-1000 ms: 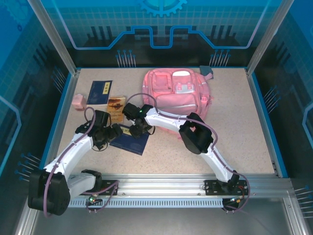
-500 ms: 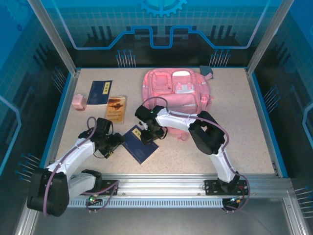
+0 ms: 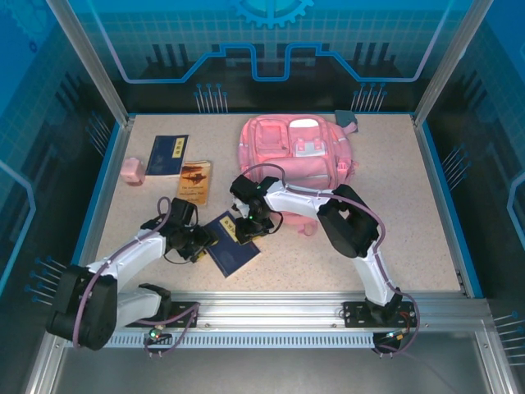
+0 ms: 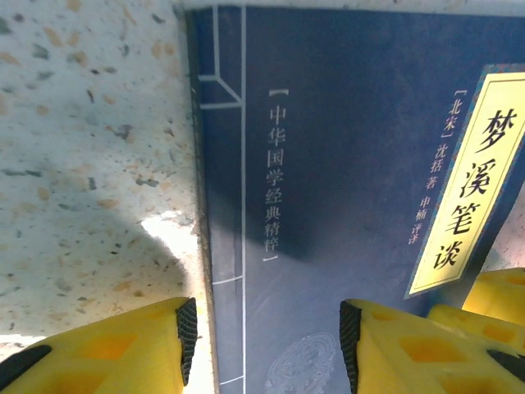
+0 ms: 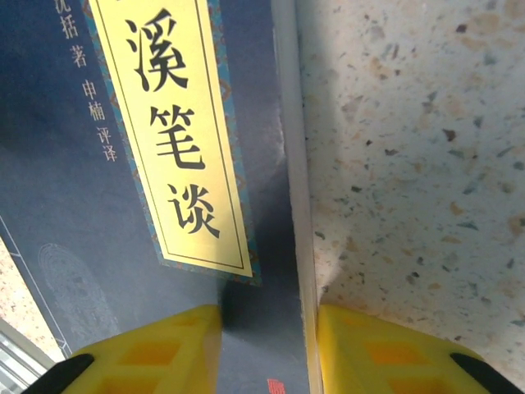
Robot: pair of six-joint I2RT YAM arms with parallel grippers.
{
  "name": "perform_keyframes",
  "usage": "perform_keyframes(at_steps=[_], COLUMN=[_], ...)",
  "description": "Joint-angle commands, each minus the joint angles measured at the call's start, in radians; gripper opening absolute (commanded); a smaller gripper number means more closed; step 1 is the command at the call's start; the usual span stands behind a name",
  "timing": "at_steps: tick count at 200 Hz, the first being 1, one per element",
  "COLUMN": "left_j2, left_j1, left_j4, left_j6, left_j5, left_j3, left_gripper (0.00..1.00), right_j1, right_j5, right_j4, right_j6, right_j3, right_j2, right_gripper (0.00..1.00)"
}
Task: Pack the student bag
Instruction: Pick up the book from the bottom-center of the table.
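The student bag [image 3: 295,156], a pink backpack, lies at the back middle of the table. In front of it a dark blue book [image 3: 234,249] with a yellow title label lies flat. My left gripper [image 3: 199,243] hangs over the book's left edge. In the left wrist view the left gripper [image 4: 264,328] is open, one finger over the table and one over the book [image 4: 344,164]. My right gripper [image 3: 247,231] is at the book's right edge. There the right gripper [image 5: 269,328] is narrowly open, straddling the page edge of the book [image 5: 66,205].
Another blue book [image 3: 167,153], a brown book [image 3: 195,180] and a small pink block [image 3: 132,171] lie at the back left. The right arm's elbow [image 3: 349,230] hangs over the table in front of the bag. A metal rail [image 3: 271,312] runs along the near edge.
The blue book has turned and slid a little rightward. My left gripper moved right onto its edge. Both grippers' jaws have narrowed.
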Motion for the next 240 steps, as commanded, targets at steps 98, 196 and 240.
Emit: perform_keyframes(at_steps=[98,196,240], left_j2=[0.014,-0.039,0.03], left_j1=[-0.01,-0.01,-0.01], left_j4=[0.157,0.378,0.392], left_j6=[0.0,-0.058,-0.041], left_j5=[0.167,0.33,0.339], left_j3=[0.002,-0.012,-0.007], left_gripper=[0.52,0.46,0.46], right_j1=[-0.025,-0.046,-0.054], right_j5=[-0.067,-0.07,-0.059], right_j4=[0.042,0.067,0.07], right_j6=[0.015,0.024,0.023], right_j3=[-0.023,-0.052,-0.057], right_j2=[0.019,0.014,0.014], right_gripper=[0.32,0.34,0.34])
